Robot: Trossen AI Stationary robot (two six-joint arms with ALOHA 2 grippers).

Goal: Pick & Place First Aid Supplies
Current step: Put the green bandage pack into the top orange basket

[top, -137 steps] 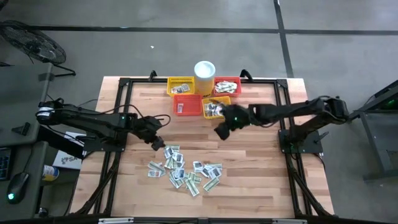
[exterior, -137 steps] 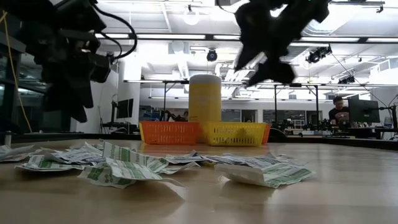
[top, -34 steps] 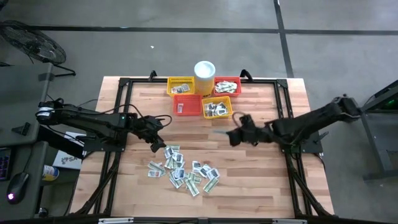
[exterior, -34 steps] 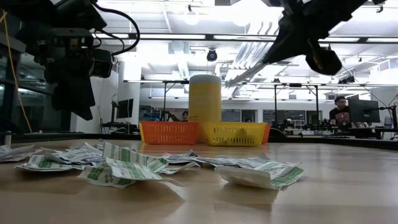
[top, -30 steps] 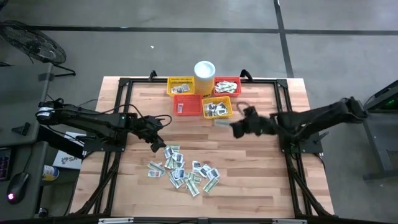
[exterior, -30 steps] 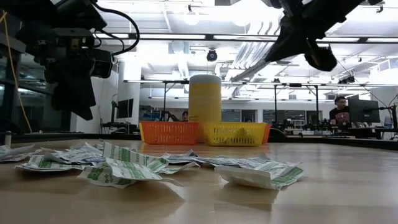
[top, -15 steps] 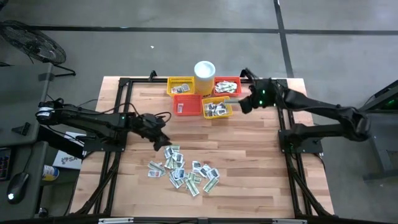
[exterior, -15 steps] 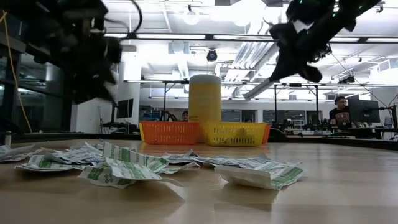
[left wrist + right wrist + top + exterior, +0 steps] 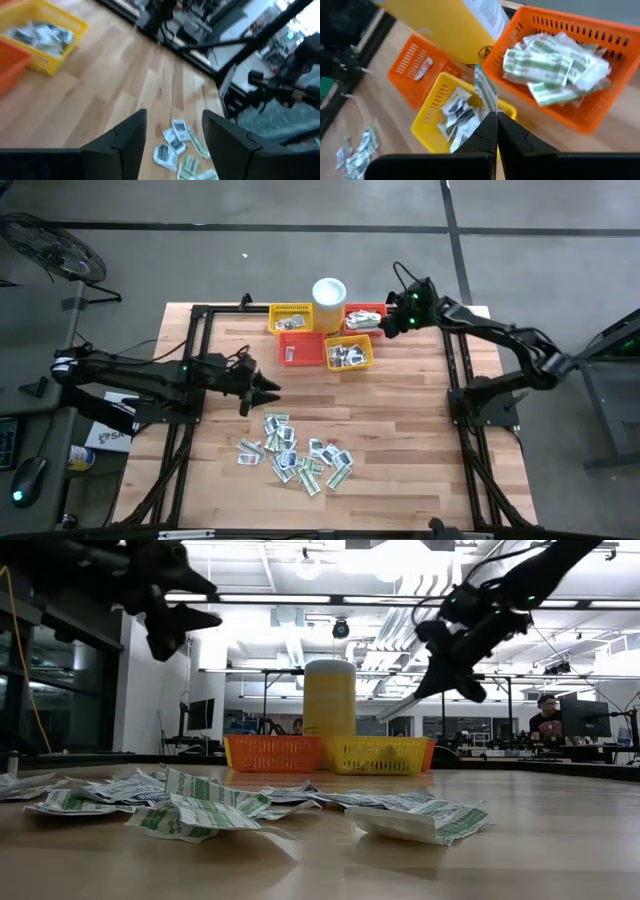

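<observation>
A: What has changed in the last second or so?

B: The right gripper (image 9: 399, 321) has swung from mid-worktop to the back row – its fingers are pinched shut on one green-striped sachet (image 9: 485, 90), held above the red-orange basket (image 9: 366, 316) that already holds matching packets. That looks like a delivery about to finish.

A: And the left?

B: The left gripper (image 9: 268, 391) has turned toward the loose pile of sachets (image 9: 297, 455), fingers partly open and empty – it hangs just short of the pile.

A: Any tight spots?

B: The white-lidded yellow tub and the yellow basket (image 9: 348, 352) crowd the drop point. The pile sits well clear of every worktop (image 9: 420, 440) edge, with bare wood around it.
</observation>
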